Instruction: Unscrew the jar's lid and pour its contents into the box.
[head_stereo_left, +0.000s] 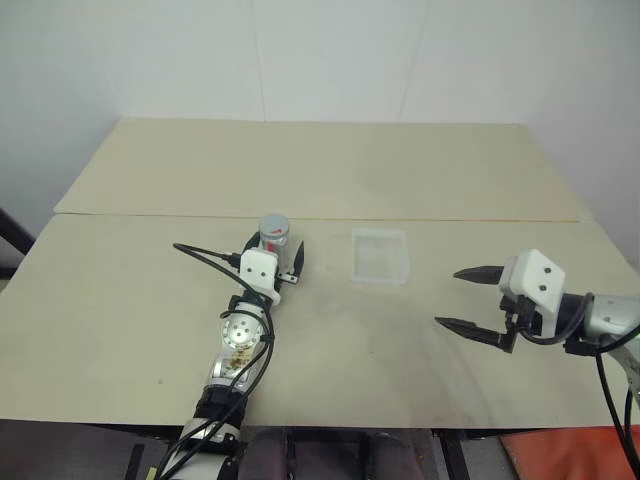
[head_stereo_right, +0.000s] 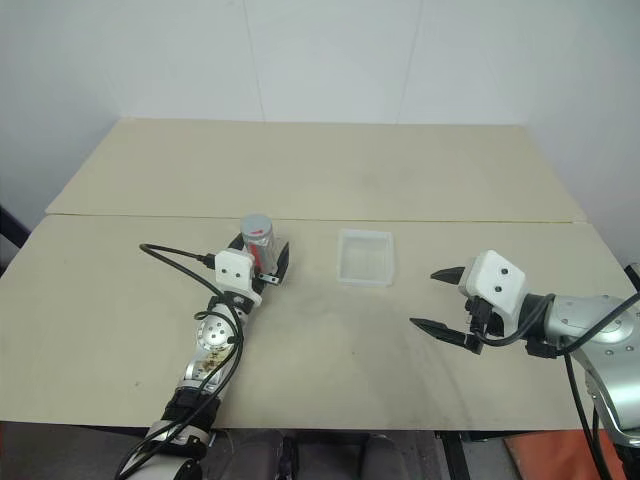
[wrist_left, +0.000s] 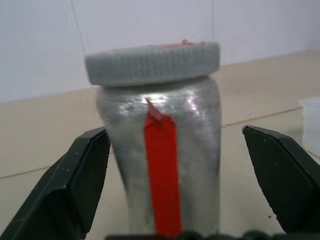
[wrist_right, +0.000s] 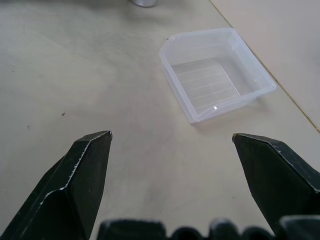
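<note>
Left wrist view: the left gripper stands wide open around the upright jar, lid still on, fingers not touching it. Right of the jar, the box sits on the table. Farther right, the right gripper hovers open, empty.

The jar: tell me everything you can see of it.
The jar is a small cylinder standing upright on the table, left of the box. Its wall looks silvery, with a red strip running down the side. The lid, grey with a ribbed edge, is still on. The left gripper stands open around it, one black finger on each side, with a gap on both sides, so nothing but the table touches it.
</note>
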